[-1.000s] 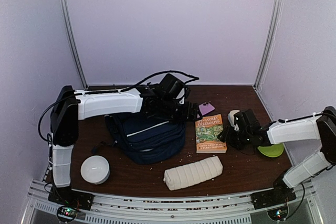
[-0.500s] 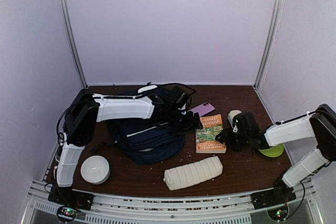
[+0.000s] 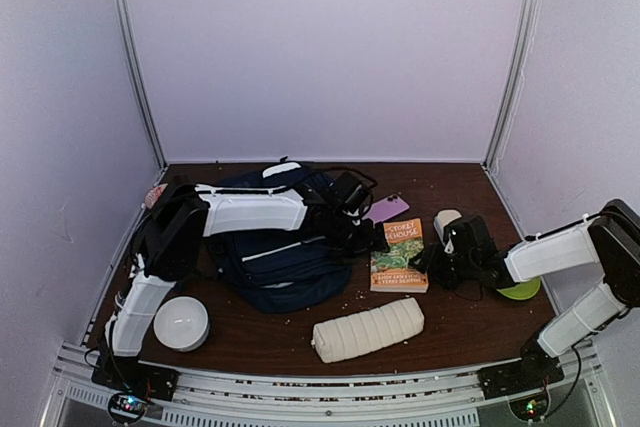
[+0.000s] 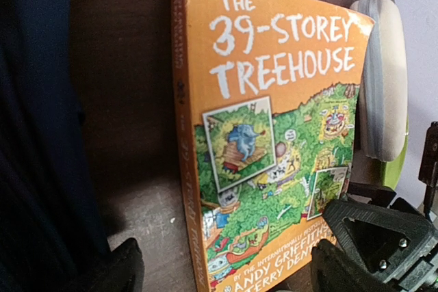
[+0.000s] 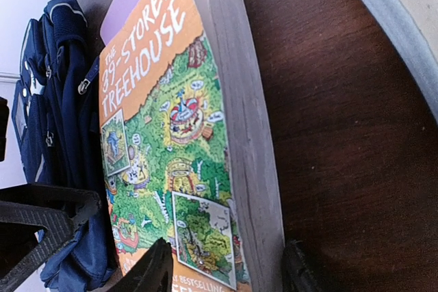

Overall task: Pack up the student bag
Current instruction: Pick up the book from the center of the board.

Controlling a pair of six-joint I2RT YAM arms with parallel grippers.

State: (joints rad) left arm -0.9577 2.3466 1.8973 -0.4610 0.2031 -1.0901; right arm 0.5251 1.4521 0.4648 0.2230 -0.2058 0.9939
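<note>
The student bag (image 3: 280,262), dark navy with white trim, lies left of centre, and its edge (image 5: 65,100) shows beside the book in the right wrist view. An orange-and-green paperback book (image 3: 399,255) lies flat just right of it. My left gripper (image 4: 226,273) reaches over the bag and stands open, its fingers (image 4: 113,268) straddling the near end of the book (image 4: 274,148) without touching it. My right gripper (image 5: 222,271) is at the book's right edge, one finger (image 5: 147,271) on the cover (image 5: 171,148) and the other against the page edge, open around that corner.
A white ribbed pouch (image 3: 368,329) lies near the front edge. A white round dish (image 3: 181,323) sits front left, and a green plate (image 3: 522,290) is under the right arm. A purple flat item (image 3: 388,209) and a pale oval object (image 3: 445,220) lie behind the book.
My left arm has come down at the book's left edge. The right gripper's jaws have narrowed around the book's corner.
</note>
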